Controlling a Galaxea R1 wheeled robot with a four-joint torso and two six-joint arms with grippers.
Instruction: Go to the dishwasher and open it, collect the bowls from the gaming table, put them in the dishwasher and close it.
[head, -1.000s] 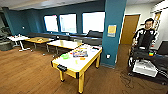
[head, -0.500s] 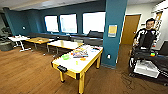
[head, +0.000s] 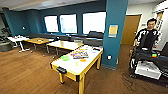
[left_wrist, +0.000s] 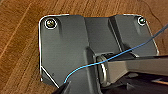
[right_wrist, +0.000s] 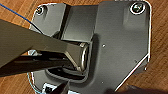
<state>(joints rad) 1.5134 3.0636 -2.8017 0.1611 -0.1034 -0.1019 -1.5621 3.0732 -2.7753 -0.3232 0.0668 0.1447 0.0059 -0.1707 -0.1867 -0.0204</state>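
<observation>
Grippers' state cannot tell; lime green bowl (head: 65, 58), orange bowl (head: 83, 60) on gaming table (head: 72, 67)

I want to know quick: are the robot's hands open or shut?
Left gripper: cannot be told.
Right gripper: cannot be told.

You're over a brown wood-plank floor (head: 30, 72) – smooth, w/ a soft sheen. The long gaming table w/ yellow frame (head: 78, 65) has a glossy white top. On it: a small lime-green plastic bowl (head: 65, 58), an orange one (head: 83, 60) and a colourful printed game board (head: 80, 53). Teal pillar (head: 115, 30) looks matt-painted – a paper notice (head: 113, 30) on it. Wood-topped tables (head: 65, 44) behind look smooth.
</observation>
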